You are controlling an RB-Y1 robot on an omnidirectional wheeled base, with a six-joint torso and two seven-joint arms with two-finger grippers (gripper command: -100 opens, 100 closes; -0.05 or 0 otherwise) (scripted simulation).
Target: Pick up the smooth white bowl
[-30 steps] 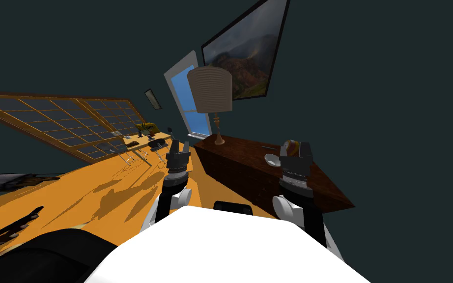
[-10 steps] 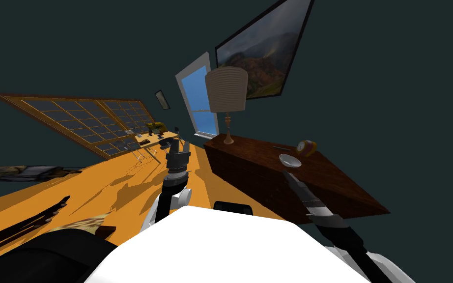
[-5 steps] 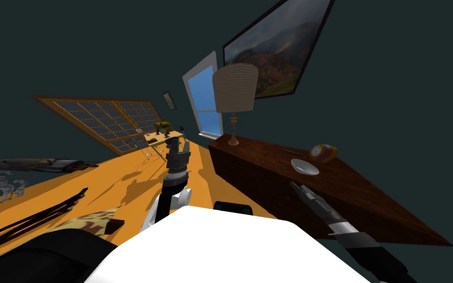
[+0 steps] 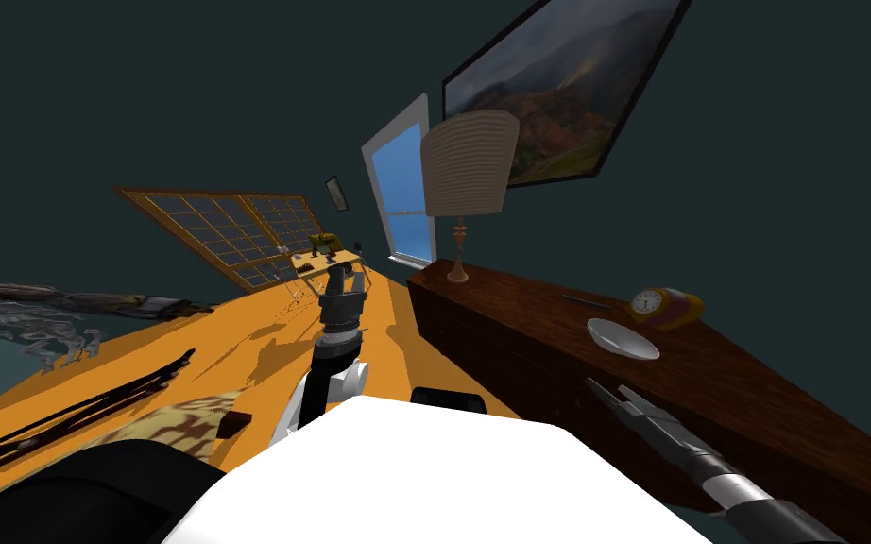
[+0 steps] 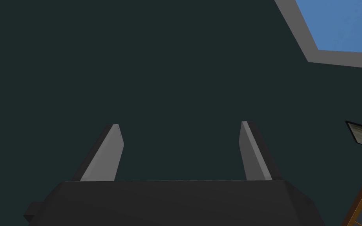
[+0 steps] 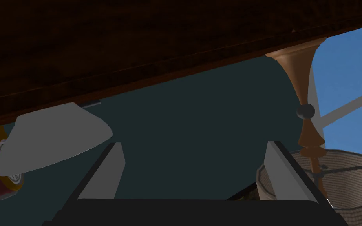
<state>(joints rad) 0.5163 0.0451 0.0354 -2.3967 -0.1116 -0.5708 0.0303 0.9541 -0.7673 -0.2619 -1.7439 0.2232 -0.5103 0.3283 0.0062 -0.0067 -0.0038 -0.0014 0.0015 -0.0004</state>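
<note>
— Where is the bowl?
— The white bowl point(image 4: 623, 338) sits upright on the dark wooden desk point(image 4: 528, 312), nearer the front edge than the back. A yellow clock point(image 4: 662, 306) is just behind it, and a lamp point(image 4: 467, 170) stands at the desk's far end.
— And the right pincer?
— The right pincer point(image 4: 606, 387) hangs by the desk's front edge, near the bowl but apart from it. Its fingers are spread with nothing between them.
— The left one?
— The left pincer point(image 4: 347, 276) points up over the orange floor point(image 4: 235, 349), well apart from the desk, fingers likewise wide.
</note>
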